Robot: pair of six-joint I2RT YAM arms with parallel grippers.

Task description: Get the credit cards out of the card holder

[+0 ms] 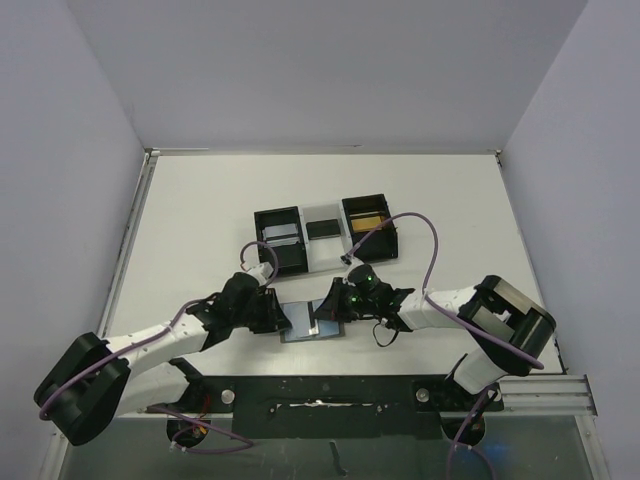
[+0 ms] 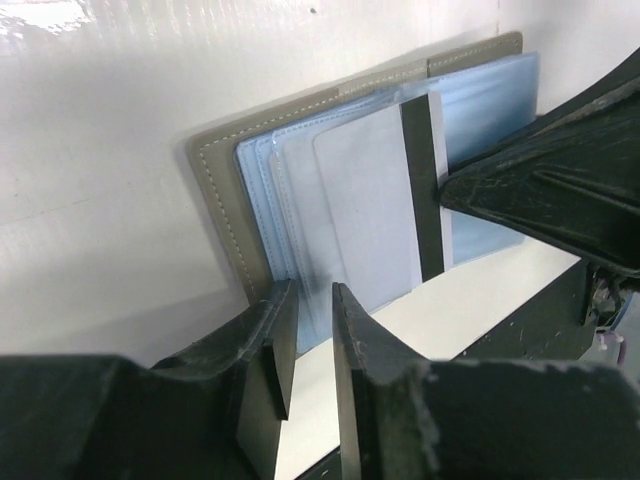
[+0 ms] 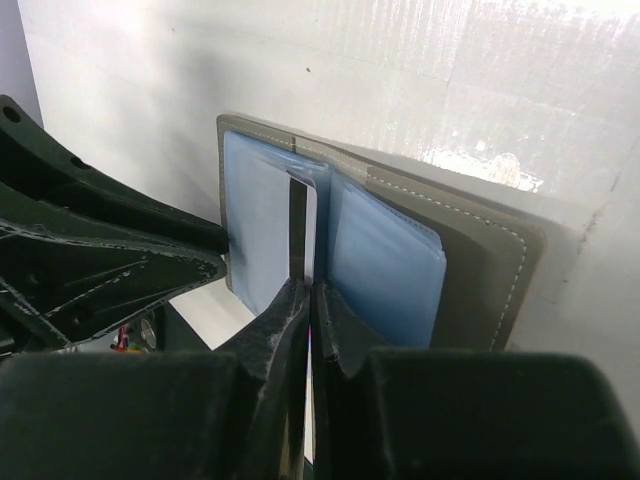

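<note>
Dark fingers of my right hand fill the near view, pressed together on the near edge of a credit card. It is white with a black stripe and stands partway out of the card holder. That holder lies open on the bench between my two hands, grey and stitched outside with blue-grey clear sleeves inside, a little in front of the black-and-white tray.

My left hand is narrow, its tips at the holder's near edge with a sleeve corner running in between them. Whether it truly clamps there I cannot tell.

I judge the card thin, stiff, light and slick, so I want it flat between my pads at the exposed edge and drawn straight along its pocket, since a twist could let it slip. The sleeves look soft and likely to cling, and the holder seems light enough to slide along with the card. I would steady it by the firmer stitched grey border, not the floppy plastic.
</note>
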